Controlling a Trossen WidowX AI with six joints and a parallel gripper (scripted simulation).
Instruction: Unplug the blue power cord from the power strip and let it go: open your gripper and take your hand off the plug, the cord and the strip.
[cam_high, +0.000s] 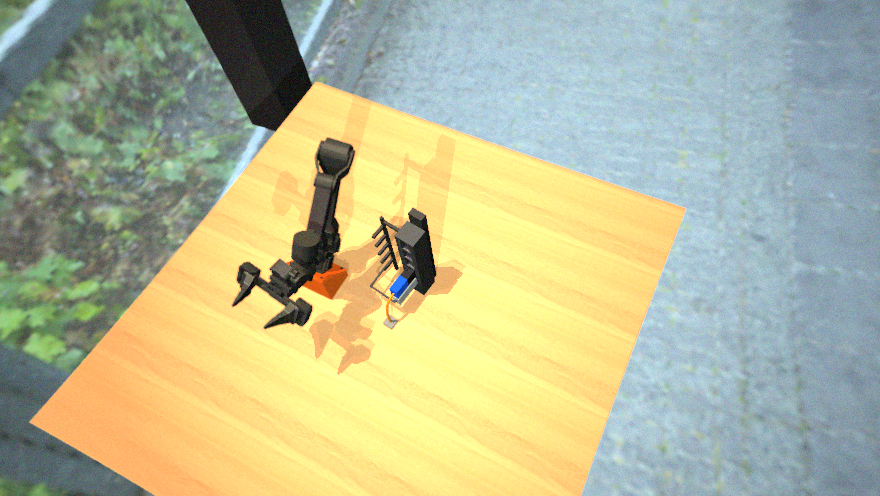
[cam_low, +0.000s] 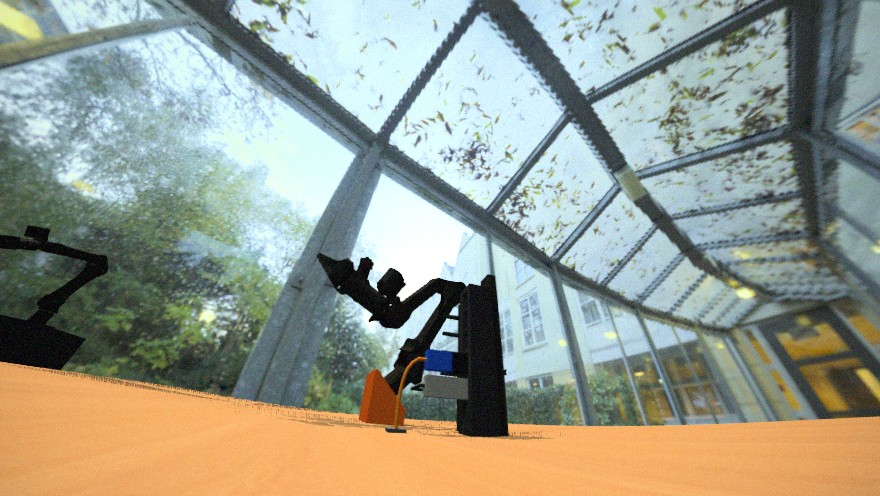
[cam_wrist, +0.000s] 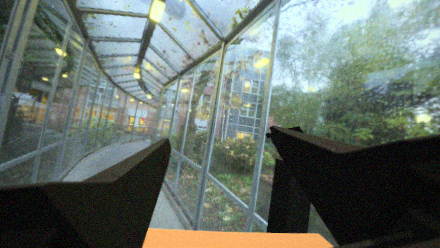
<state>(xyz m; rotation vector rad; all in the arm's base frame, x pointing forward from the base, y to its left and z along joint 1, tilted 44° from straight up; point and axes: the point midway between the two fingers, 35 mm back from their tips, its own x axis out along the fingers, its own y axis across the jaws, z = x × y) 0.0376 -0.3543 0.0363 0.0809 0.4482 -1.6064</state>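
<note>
One arm (cam_high: 322, 203) stands on one wooden table (cam_high: 492, 345), its foot on an orange base (cam_high: 326, 282), and its single gripper (cam_high: 264, 304) hangs out toward seven o'clock from that base, lifted off the table. Its two fingers (cam_high: 245, 289) are spread wide with nothing between them; the wrist view shows the same two dark fingers apart, pointing at glass walls and greenery. At about three o'clock from the base stands one black power strip (cam_high: 415, 249), upright like a small tower. One blue plug (cam_high: 399, 285) sits in its lower end, still pushed into the strip, with one grey plug (cam_low: 444, 386) directly beneath it in the side view. One thin orange cord (cam_low: 403, 385) curves down from the blue plug to a small pad on the table. The gripper is well apart from plug, cord and strip.
</note>
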